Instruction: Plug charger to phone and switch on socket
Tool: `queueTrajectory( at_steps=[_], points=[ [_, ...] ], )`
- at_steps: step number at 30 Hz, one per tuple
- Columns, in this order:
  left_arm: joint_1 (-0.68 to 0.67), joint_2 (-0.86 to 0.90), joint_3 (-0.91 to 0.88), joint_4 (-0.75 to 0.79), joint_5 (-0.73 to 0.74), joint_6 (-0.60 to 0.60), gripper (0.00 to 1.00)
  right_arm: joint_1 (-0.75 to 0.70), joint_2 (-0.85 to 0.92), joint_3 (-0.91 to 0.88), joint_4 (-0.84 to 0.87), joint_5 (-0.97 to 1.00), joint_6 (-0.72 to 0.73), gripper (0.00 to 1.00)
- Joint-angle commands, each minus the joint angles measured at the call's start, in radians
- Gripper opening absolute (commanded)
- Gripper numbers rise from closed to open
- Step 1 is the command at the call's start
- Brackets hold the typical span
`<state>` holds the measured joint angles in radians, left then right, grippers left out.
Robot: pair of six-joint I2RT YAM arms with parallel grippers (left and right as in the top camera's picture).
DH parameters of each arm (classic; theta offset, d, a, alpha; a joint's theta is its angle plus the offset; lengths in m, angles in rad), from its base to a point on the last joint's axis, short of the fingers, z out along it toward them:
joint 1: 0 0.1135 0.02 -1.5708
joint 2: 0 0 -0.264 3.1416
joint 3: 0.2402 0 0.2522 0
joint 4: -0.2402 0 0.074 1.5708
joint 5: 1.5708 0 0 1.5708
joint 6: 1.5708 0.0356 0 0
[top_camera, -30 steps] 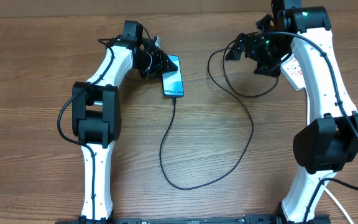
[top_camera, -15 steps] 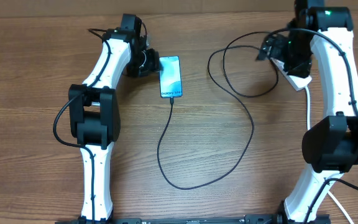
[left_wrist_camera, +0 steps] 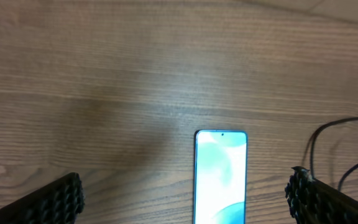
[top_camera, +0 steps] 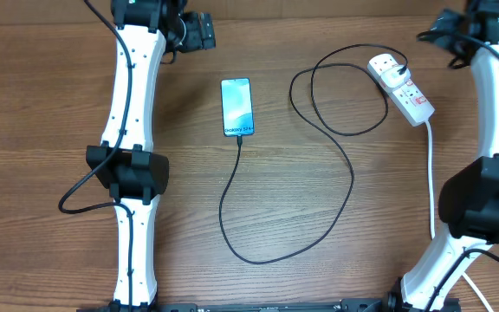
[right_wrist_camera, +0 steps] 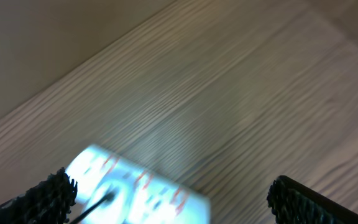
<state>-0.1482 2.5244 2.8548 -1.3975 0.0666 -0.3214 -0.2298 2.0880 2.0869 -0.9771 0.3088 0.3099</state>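
Observation:
The phone (top_camera: 237,107) lies flat on the wooden table, screen up, with the charger (top_camera: 351,178) cable's tip in its near end. The black cable loops across the table to a plug on the white socket (top_camera: 403,87). My left gripper (top_camera: 201,30) is open at the table's far edge, up and left of the phone. In the left wrist view the phone (left_wrist_camera: 220,177) lies between the spread fingers of that gripper (left_wrist_camera: 184,190), untouched. My right gripper (top_camera: 441,39) is open, up and right of the socket. The right wrist view shows the blurred socket (right_wrist_camera: 135,190) below that open gripper (right_wrist_camera: 169,190).
The socket's thick white cord (top_camera: 430,182) runs down the right side past the right arm's base. Black arm cables hang beside the left arm (top_camera: 74,195). Bare wood surrounds the phone.
My left gripper opened, let go of the phone and drew back toward the far edge. The right gripper swung high over the socket toward the far right. The phone now lies straight.

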Motion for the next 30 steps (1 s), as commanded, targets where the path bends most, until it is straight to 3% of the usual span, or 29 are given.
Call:
queueTrajectory(
  at_steps=[1, 8, 16, 30],
  points=[
    [0.005, -0.007, 0.019, -0.014, -0.019, 0.008, 1.00, -0.058, 0.069, 0.007, 0.036, 0.037, 0.000, 1.00],
    [0.004, -0.007, 0.013, -0.013, -0.018, 0.008, 1.00, -0.076, 0.222, 0.007, 0.072, -0.019, -0.068, 1.00],
    [0.004, -0.007, 0.013, -0.013, -0.018, 0.008, 1.00, -0.076, 0.281, 0.007, 0.078, -0.270, -0.071, 1.00],
    [0.004, -0.007, 0.013, -0.013, -0.018, 0.008, 1.00, -0.072, 0.298, 0.007, 0.005, -0.310, -0.048, 1.00]
  ],
)
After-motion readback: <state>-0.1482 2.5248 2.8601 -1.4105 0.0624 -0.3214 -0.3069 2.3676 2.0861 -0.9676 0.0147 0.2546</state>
